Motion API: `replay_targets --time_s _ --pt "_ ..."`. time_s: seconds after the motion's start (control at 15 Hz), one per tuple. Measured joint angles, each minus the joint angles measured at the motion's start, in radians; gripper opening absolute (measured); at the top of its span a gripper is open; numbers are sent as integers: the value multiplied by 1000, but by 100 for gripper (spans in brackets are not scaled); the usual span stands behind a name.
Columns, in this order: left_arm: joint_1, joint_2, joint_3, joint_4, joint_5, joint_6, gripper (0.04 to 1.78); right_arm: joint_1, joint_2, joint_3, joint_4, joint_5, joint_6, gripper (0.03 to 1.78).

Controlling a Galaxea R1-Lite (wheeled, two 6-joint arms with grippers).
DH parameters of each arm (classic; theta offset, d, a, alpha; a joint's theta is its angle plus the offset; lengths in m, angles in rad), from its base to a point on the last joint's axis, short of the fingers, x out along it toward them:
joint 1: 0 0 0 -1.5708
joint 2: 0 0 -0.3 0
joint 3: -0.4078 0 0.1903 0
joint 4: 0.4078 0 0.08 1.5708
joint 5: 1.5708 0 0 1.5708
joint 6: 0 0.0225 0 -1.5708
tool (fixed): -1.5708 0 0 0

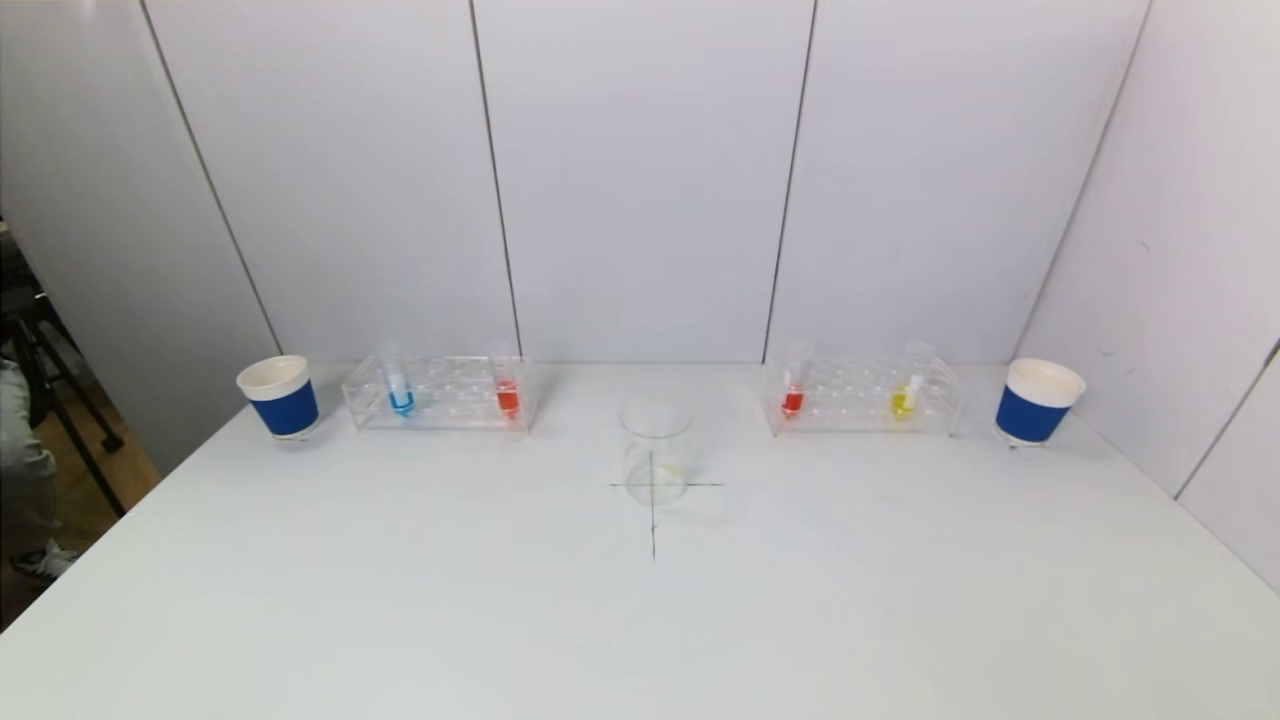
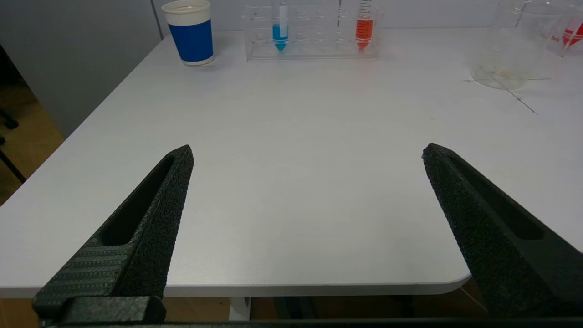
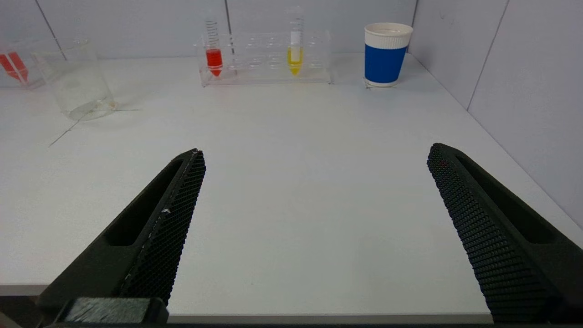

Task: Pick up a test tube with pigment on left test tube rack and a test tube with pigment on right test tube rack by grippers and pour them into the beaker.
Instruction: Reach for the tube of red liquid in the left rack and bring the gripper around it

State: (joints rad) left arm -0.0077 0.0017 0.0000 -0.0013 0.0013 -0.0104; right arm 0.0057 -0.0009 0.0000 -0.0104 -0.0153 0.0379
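The clear left rack point(image 1: 440, 395) holds a blue tube point(image 1: 400, 398) and an orange-red tube point(image 1: 508, 397). The clear right rack point(image 1: 865, 398) holds a red tube point(image 1: 792, 400) and a yellow tube point(image 1: 903, 400). An empty glass beaker point(image 1: 655, 450) stands between them on a drawn cross. Neither gripper shows in the head view. My left gripper point(image 2: 307, 152) is open and empty at the table's near edge, far from its rack point(image 2: 314, 32). My right gripper point(image 3: 315, 155) is open and empty at the near edge, far from its rack point(image 3: 266, 59).
A blue-and-white paper cup point(image 1: 279, 397) stands left of the left rack, another point(image 1: 1037, 402) right of the right rack. White wall panels close the back and right side. The white table point(image 1: 640, 620) lies in front of the beaker. The table's left edge drops to the floor.
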Motion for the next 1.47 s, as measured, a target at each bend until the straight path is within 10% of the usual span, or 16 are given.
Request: replay_targets --time_s 1.13,1.47 --pt "3 0 -8 21 6 40 176 0 0 0 0 0 0 177" --pt "3 41 -234 108 -12 109 176 0 0 0 0 0 0 177"
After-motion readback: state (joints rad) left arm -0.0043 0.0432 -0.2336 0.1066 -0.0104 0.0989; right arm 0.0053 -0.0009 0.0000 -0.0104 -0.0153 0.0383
